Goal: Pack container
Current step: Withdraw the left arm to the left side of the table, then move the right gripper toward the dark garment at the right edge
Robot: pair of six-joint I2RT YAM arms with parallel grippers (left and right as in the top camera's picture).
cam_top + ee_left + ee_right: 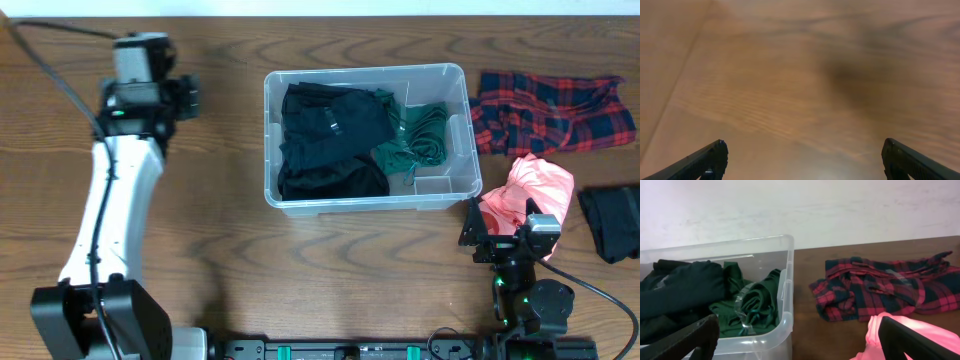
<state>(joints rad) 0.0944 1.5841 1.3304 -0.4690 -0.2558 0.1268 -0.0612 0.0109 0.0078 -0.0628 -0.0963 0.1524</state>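
lying flat, container (455, 135) opens upward, long axis left-right.

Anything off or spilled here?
Nothing stands out. The container sits upright, black clothes and a green garment inside; a plaid shirt, pink garment and black garment lie unpacked right of it.
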